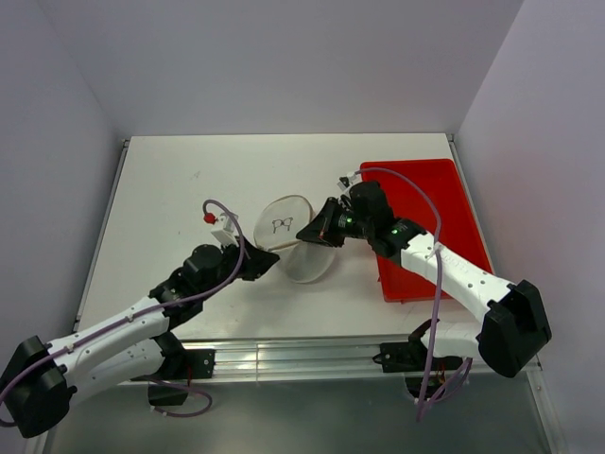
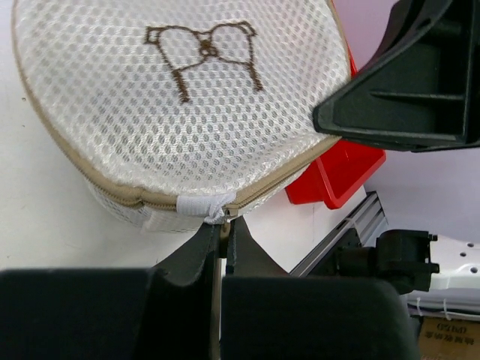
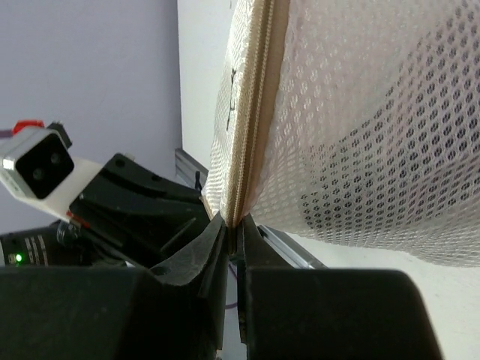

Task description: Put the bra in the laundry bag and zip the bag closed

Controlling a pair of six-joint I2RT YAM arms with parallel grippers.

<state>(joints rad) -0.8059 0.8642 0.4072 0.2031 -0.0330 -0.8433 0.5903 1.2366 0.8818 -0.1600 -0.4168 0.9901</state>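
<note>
Two pinches hold the laundry bag (image 1: pixel 284 219) along its zipper seam (image 2: pixel 262 184): left fingers (image 2: pixel 222 231) clamp its near-left end, right fingers (image 3: pixel 232 229) its right.

This is looking like a robotics lab bench, not a home or shop. Two white-and-black robot arms, the left arm (image 1: pixel 109 331) and the right arm (image 1: pixel 454 272), are standing bolted to an aluminium rail (image 1: pixel 284 354) along the near edge of a white table (image 1: pixel 170 189). Plain pale walls (image 1: pixel 284 57) are boxing the table in on three sides. Purple cables (image 1: pixel 425 369) are looping off the arms, and a green light (image 1: pixel 348 221) is glowing on the right one.
</note>
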